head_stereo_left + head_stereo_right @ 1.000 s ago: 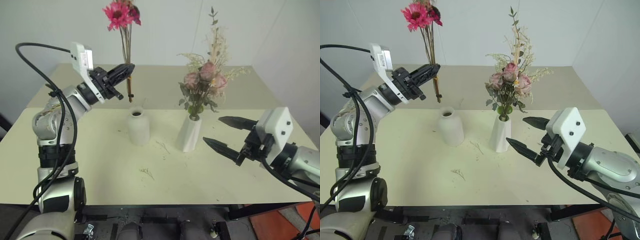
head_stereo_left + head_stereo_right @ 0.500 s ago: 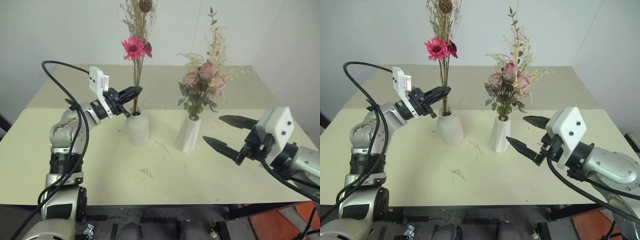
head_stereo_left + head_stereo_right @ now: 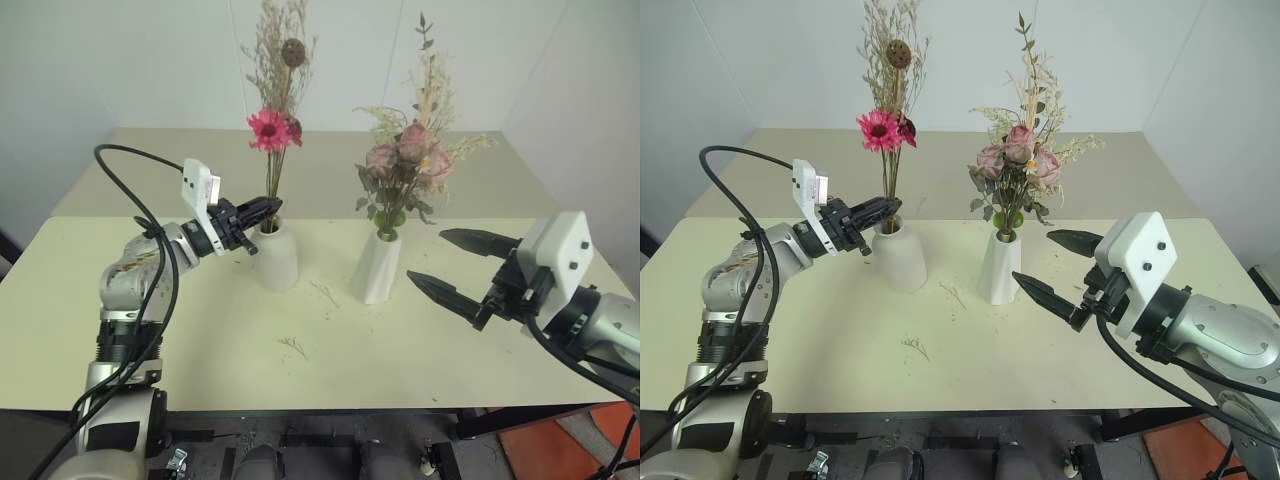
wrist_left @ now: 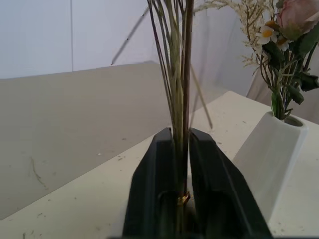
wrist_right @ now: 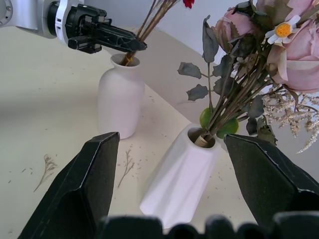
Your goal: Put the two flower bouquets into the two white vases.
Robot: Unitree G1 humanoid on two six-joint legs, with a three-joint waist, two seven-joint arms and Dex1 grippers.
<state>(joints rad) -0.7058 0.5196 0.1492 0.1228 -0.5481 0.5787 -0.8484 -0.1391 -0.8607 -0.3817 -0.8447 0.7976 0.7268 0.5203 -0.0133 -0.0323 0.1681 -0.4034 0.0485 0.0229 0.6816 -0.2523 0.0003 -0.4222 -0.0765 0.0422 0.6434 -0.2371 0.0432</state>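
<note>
Left gripper (image 3: 272,205): two black fingers (image 4: 152,194) set narrowly on either side of the thin brown stems of the slim bouquet with a magenta daisy, brown seed head and tan grasses (image 3: 275,128). In the left wrist view the stems stand between the fingers with a small gold tie at the bottom of the gap. Whether the pads press the stems or have just begun to let go, I cannot tell.

The fingertips sit right at the mouth of the rounded, bottle-shaped matte white vase (image 3: 276,257), left of centre on the pale yellow-green table (image 3: 200,330). The stem ends are inside its narrow neck; the bouquet stands nearly upright above it.

To the right, the bouquet of pale pink roses, green leaves and beige grasses (image 3: 405,160) already stands in the tapered, cone-shaped white vase (image 3: 378,268). The two vases stand near one another but apart.

Right gripper (image 3: 455,268): fingers spread wide, holding nothing, hovering near the cone vase on its right side.

Judgement: the step in hand is release of the second bouquet. To do it well:
- spread the fingers slowly so the stems are not dragged sideways;
- draw the hand back to the left, level, without nudging the light vase;
- watch for lean, as the tall head could tip.

Loose twigs (image 3: 294,346) on the near table are not part of the task.
</note>
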